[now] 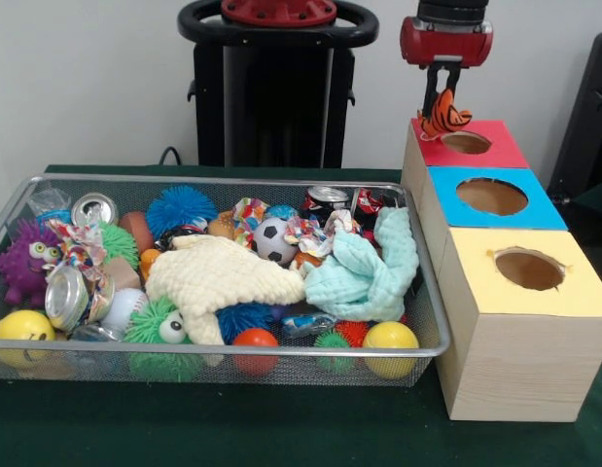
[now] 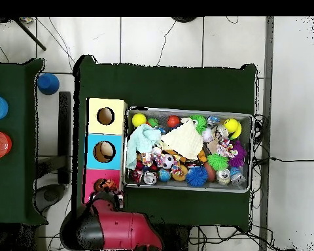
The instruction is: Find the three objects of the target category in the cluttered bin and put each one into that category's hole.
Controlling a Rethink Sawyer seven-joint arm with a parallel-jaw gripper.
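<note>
A wire mesh bin (image 1: 432, 336) filled with balls, spiky toys, cans and cloths is seen on a green table (image 1: 281, 433). Just beside it, a row of three wooden boxes is set, topped yellow (image 1: 573, 282), blue (image 1: 539, 209) and red (image 1: 505, 146), each with a round hole. Above the red box's hole (image 1: 466, 143), the gripper (image 1: 443, 109) is held, its fingers clamped on a small orange striped toy (image 1: 444, 117), apparently a fish, which hangs at the hole's left rim. For a clean drop, the toy is best centred over the opening before release, since it could catch on the rim. Open room is left above the boxes; the bin's wall stands close alongside.
</note>
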